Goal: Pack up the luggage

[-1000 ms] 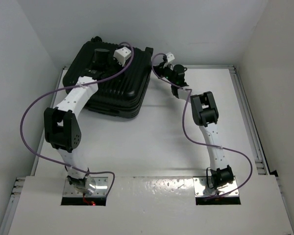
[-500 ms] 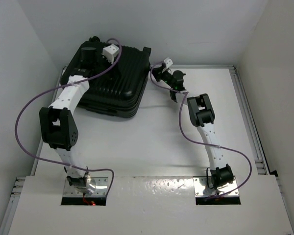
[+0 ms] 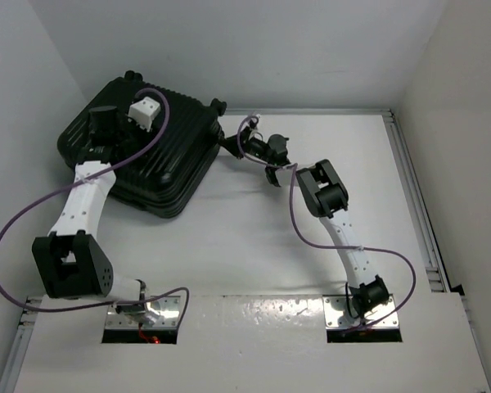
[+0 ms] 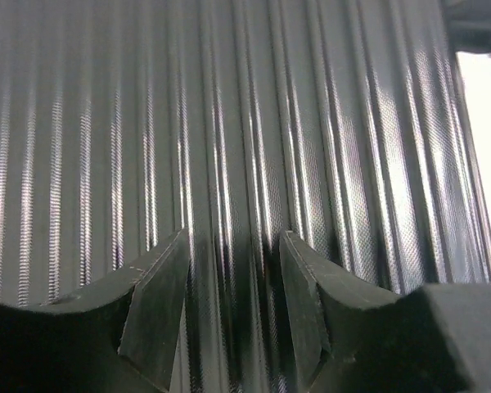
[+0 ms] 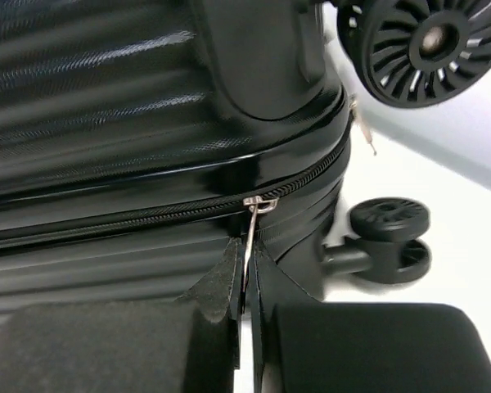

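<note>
Luggage [image 3: 159, 155] has slid toward the left wall and swung round compared with a second ago, and both arms have gone left with it. The left arm is now folded way out to the side.

It's a black ribbed hard-shell suitcase, lying flat with the lid down in the far-left corner of the table [image 3: 254, 237], sitting skewed to the walls. The wheeled end points at the back wall, turned a bit to the right. I'd say its long axis runs from those wheels back toward the near-left, though from above that's a close call.

Right gripper [image 5: 245, 254] is at the suitcase's right-hand corner, by the wheels, fingers pressed together on the metal zipper pull [image 5: 251, 225]. The pull hangs straight down from the zip seam [image 5: 131, 214] into the pinch. One wheel [image 5: 421, 41] is up top and another wheel [image 5: 390, 223] sits just beside the corner.

Left gripper [image 4: 233, 246] is over the top shell with its fingers spread, nothing between them, and the ribs run straight away from it.

My guess is it's at the zipping stage. The seam runs sideways from the pinch along the side wall, so the right arm does the pulling along it. Can't tell which side of the slider is already zipped.
</note>
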### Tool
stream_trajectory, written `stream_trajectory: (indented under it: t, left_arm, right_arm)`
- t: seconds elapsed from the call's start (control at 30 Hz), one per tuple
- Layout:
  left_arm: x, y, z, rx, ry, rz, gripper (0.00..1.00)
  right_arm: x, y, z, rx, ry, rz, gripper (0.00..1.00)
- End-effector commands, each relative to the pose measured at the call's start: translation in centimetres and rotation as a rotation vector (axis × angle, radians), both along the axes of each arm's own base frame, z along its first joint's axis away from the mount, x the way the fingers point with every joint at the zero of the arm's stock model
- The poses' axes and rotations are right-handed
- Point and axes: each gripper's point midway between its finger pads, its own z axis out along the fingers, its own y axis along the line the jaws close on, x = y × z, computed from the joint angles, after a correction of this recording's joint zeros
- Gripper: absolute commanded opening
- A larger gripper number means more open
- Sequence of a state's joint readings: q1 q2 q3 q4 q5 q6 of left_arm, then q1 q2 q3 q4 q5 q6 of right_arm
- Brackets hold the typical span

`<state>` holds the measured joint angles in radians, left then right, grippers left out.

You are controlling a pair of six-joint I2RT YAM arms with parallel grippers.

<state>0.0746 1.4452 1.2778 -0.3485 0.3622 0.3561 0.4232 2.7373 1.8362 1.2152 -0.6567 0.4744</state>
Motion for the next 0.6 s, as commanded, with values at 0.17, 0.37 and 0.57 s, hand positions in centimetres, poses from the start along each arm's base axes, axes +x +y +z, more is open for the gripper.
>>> stream_trajectory:
  t: [0.17,0.37,0.57]
  left_arm:
    - [-2.4,-3.3,-1.0,-0.02,0.099,-0.092,0.59]
    - [5.7,-8.9,3.5,-0.091,0.075,-0.112,0.59]
    - [13.0,-11.9,-1.0,-0.009,0.19,-0.015,0.53]
  right_arm:
    - [-15.3,6.6,10.7,0.113,-0.231,0.454,0.0]
    - [-12.4,4.6,9.2,0.064,-0.137,0.35,0.0]
    - [-11.1,3.2,8.8,0.056,-0.096,0.291,0.0]
